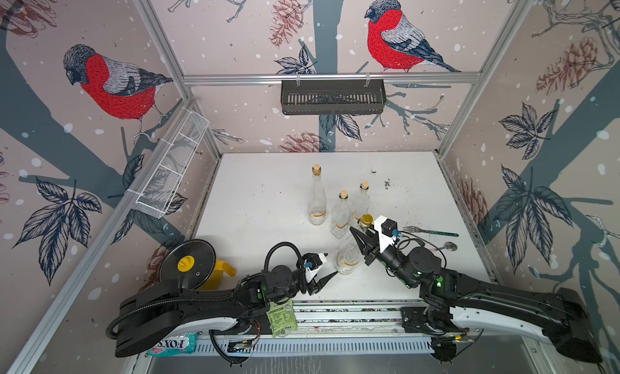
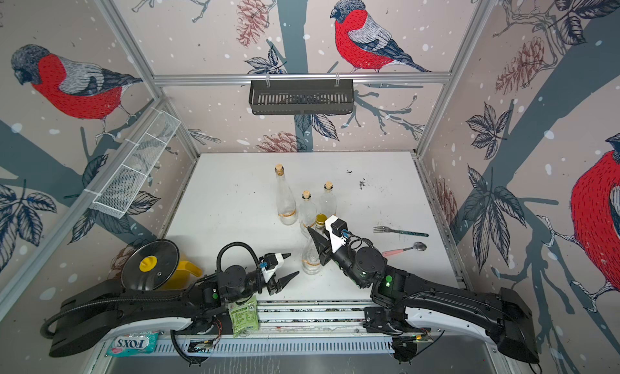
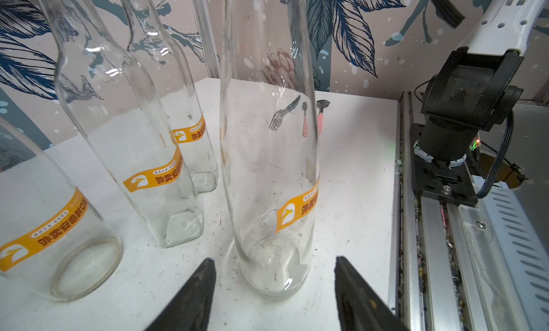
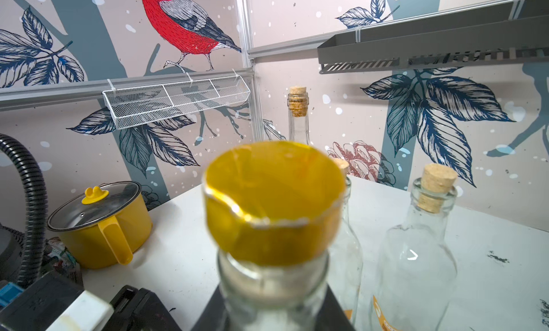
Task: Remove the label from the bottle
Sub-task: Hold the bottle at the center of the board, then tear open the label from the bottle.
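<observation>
Well inside right gripper [image 1: 359, 244], bottle [image 1: 347, 259] neck

I log my black left gripper [image 3: 274, 258], a clear bottle [image 3: 267, 136] with yellow cap [image 4: 274, 196] and orange label [image 3: 297, 209], and red-breasted birds [image 1: 392, 36] on pinkish walls [image 1: 235, 47].

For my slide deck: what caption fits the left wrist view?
Open left claw flanks the base of a clear glass bottle whose orange label is still on.

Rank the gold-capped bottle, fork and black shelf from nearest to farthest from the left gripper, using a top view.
1. Gold-capped bottle: just beside the left gripper.
2. Fork: table's right side.
3. Black shelf: on the back wall.
</observation>
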`<control>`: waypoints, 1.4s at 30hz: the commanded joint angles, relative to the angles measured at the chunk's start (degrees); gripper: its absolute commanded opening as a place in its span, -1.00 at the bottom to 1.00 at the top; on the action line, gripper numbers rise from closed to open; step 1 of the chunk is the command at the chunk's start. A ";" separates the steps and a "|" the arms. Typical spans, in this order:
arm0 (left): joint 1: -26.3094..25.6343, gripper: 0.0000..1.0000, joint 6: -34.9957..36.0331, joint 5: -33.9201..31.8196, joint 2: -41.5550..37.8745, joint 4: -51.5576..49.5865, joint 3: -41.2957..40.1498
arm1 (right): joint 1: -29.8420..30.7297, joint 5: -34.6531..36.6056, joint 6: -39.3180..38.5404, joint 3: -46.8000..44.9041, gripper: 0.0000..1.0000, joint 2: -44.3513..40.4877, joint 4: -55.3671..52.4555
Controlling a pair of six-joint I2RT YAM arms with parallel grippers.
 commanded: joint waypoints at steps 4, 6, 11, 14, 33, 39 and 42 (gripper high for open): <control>0.00 0.27 2.68 1.75 2.29 2.70 1.76 | 1.83 2.68 -1.66 0.22 -0.93 0.48 3.48; 0.02 0.27 3.13 1.53 3.25 2.54 2.30 | 2.44 2.87 -2.31 0.27 -0.93 0.78 3.68; 0.20 0.10 3.94 1.37 5.20 2.72 3.18 | 3.58 3.25 -3.25 0.70 -0.93 1.89 4.18; 0.59 0.04 3.95 1.77 5.53 2.92 3.31 | 4.02 3.54 -3.68 1.01 -0.93 2.62 4.39; 2.27 -0.27 4.07 6.44 8.25 2.71 4.84 | 4.61 3.94 -4.13 1.28 -0.94 4.09 5.75; 2.66 -0.41 3.95 7.62 8.79 1.34 5.60 | 4.71 4.15 -4.13 1.28 -0.95 4.55 6.27; 2.84 -0.47 3.77 7.85 8.78 0.93 5.77 | 4.80 4.21 -4.13 1.29 -0.94 4.75 6.49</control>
